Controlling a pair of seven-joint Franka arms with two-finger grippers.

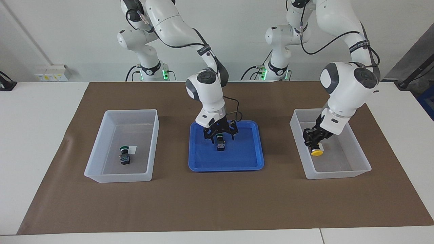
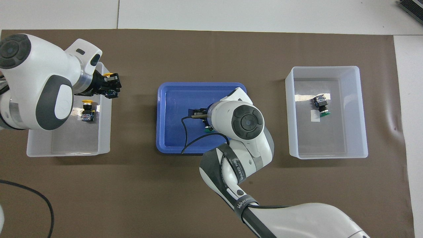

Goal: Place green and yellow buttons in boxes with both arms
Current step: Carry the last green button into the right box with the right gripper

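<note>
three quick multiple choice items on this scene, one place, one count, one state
1. The right gripper is over: A the blue tray; B a box; C bare mat.
2. Green buttons in the box at the right arm's end: A none; B one; C three.
3. The left gripper, over the other box, holds: A a green button; B nothing; C a yellow button.

1 A, it hangs over the tray's green button.
2 B, a single boxed green button lies there.
3 C, a yellow cap sticks out from its fingers.
</note>
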